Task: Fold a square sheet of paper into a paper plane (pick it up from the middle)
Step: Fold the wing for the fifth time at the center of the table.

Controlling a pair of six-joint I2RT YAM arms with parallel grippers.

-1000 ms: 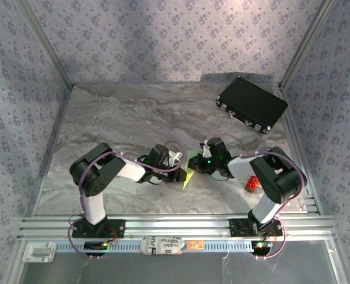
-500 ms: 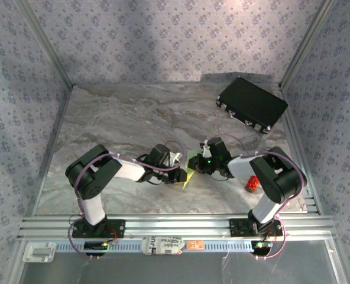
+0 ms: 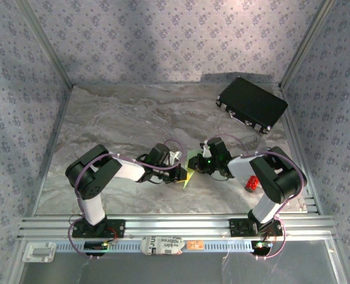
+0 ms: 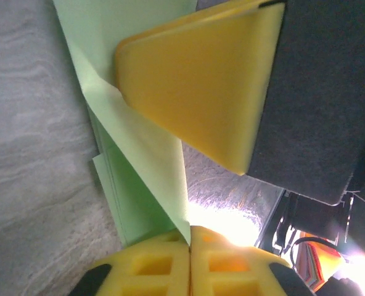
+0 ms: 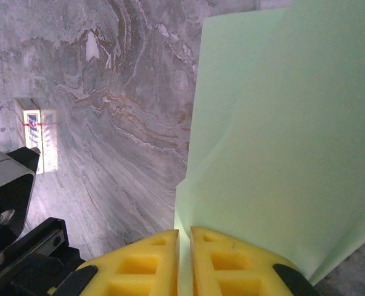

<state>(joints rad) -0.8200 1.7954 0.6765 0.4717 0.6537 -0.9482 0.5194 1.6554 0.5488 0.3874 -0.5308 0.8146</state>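
The square sheet of paper (image 3: pixel 187 176) is pale green, creased into folded layers, and held just above the marble table between the two arms. In the left wrist view its pointed corner (image 4: pixel 139 154) runs down into the seam of my left gripper (image 4: pixel 190 229), which is shut on it. A yellow finger (image 4: pixel 201 86) of the right gripper presses on the paper from above there. In the right wrist view the sheet (image 5: pixel 281 135) fans out from my right gripper (image 5: pixel 184 231), which is shut on its edge. From above, the left gripper (image 3: pixel 180 171) and right gripper (image 3: pixel 195 165) almost touch.
A black rectangular case (image 3: pixel 252 105) lies at the back right. A small red cube (image 3: pixel 252 184) stands by the right arm's elbow. A metal rail (image 3: pixel 175 225) runs along the near edge. Open marble stretches to the left and back.
The left arm's elbow has shifted slightly. The paper and the right arm have stayed nearly still at the table's middle.
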